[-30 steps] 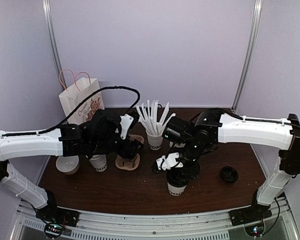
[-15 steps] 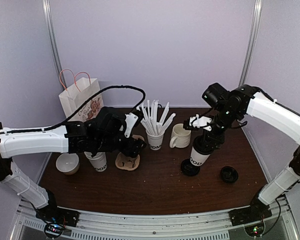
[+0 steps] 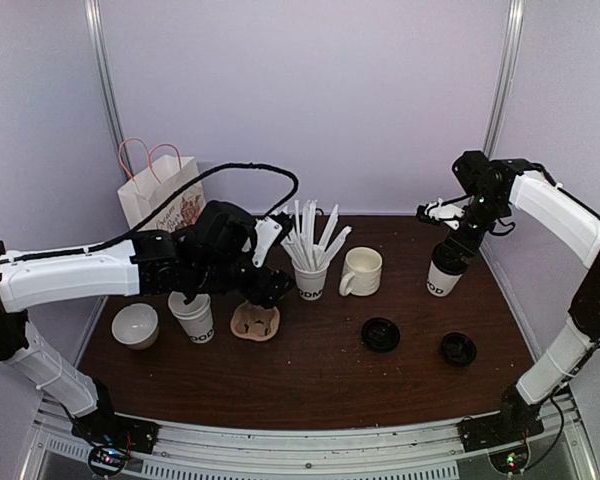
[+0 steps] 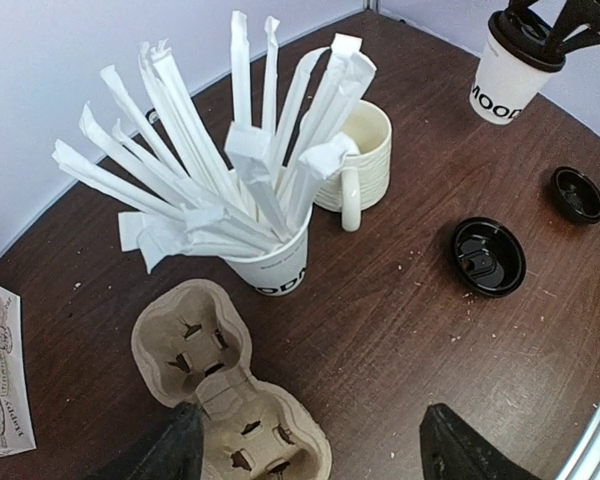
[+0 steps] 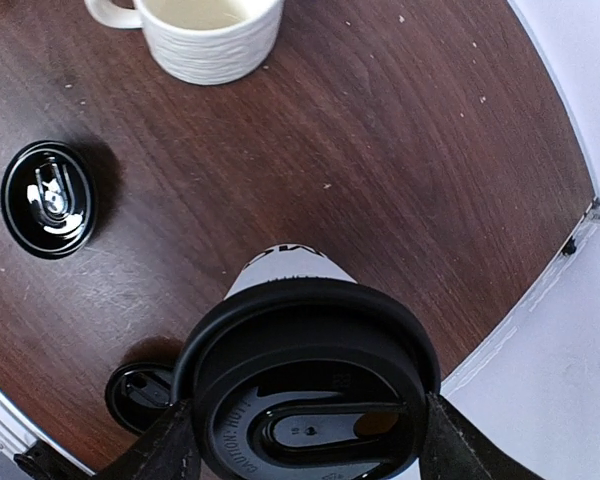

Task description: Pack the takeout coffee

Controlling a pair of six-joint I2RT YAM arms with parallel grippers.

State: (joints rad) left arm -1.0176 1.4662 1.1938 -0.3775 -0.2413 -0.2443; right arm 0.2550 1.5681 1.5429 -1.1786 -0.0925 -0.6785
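Black capitals reading "MOOD" run near the base of the tall white paper cup with a round black plastic lid point(image 4: 502, 85), seen from the left wrist; the overhead camera catches only the word's last letters. The same print appears on 2 more cups: the white paper cup stuffed with wrapped white sticks point(image 4: 276, 268), where it is partly turned away, and the lidless white paper cup point(image 3: 197, 320). Raised lettering curves round the black plastic lid point(image 5: 310, 360), apparently starting "CAUTION"; the rest is too faint to read. The white paper bag with pink handles point(image 3: 163, 205) carries red-brown script too small to read.
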